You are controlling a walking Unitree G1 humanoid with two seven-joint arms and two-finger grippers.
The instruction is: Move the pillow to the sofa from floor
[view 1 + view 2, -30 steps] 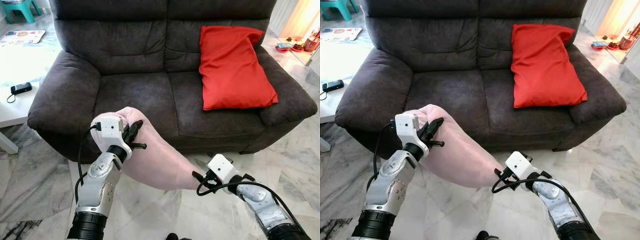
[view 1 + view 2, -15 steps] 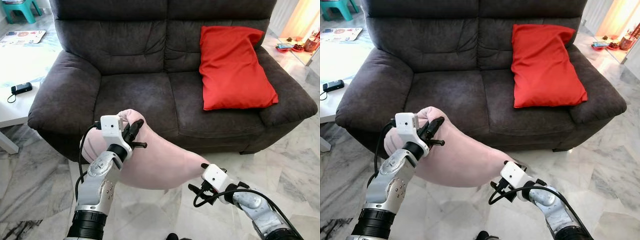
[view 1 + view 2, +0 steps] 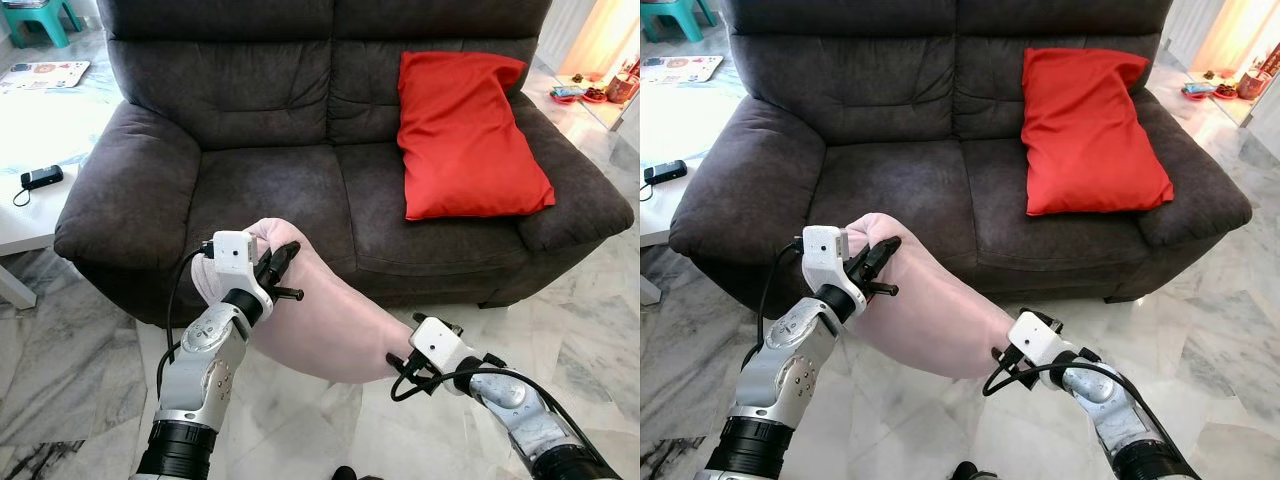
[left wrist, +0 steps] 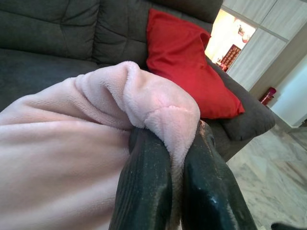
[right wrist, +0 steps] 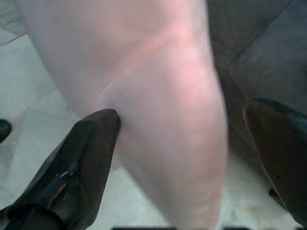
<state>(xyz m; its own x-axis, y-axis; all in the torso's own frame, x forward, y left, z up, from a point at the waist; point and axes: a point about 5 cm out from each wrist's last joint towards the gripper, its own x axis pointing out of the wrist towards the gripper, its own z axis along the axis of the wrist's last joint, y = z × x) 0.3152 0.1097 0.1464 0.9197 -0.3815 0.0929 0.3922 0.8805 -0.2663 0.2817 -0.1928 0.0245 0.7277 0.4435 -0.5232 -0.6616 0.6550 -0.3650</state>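
Note:
A pale pink pillow [image 3: 330, 320] hangs in the air in front of the dark grey sofa [image 3: 270, 180], slanting from upper left down to lower right above the floor. My left gripper [image 3: 280, 270] is shut on its upper corner; the left wrist view shows a fold of the pink pillow [image 4: 158, 105] pinched between the two black fingers [image 4: 144, 191]. My right gripper [image 3: 400, 365] is at the pillow's lower end, open, with its fingers [image 5: 81, 158] spread wide either side of the pink pillow [image 5: 163, 96].
A red pillow [image 3: 465, 135] leans on the sofa's right seat and backrest; the left seat is bare. A white table [image 3: 30, 215] with a small black device [image 3: 42, 177] stands at the left. Marble floor [image 3: 80, 370] lies in front.
My left gripper has shifted a little to the right with the pillow corner. The right gripper dipped, then rose again slightly.

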